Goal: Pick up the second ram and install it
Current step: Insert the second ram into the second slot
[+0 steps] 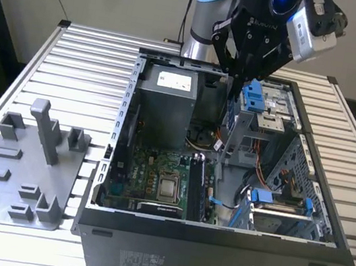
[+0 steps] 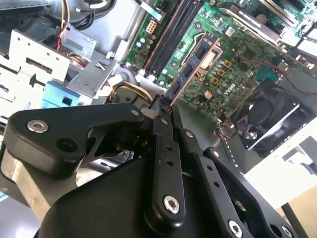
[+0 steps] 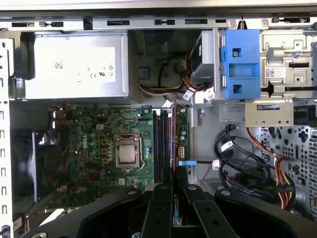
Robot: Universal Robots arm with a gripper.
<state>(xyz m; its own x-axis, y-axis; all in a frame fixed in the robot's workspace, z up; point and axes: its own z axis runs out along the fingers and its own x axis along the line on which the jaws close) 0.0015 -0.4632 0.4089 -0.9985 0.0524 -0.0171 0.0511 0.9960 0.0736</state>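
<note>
My gripper (image 3: pixel 174 187) is clamped on one end of the second ram (image 3: pixel 174 144). The stick juts from it edge-on over the motherboard, running along the black memory slots (image 3: pixel 161 144), just to their side. How high it sits above them I cannot tell. On one flank the cable bundle (image 3: pixel 233 158) and blue drive bracket (image 3: pixel 240 62) crowd close. The processor socket (image 3: pixel 128 152) side lies low and open. The power supply (image 3: pixel 74 64) walls the far end.

Exterior view faces the open case (image 1: pixel 211 261); both wrist views share its motherboard (image 3: pixel 89 129) (image 2: pixel 237 44).
</note>
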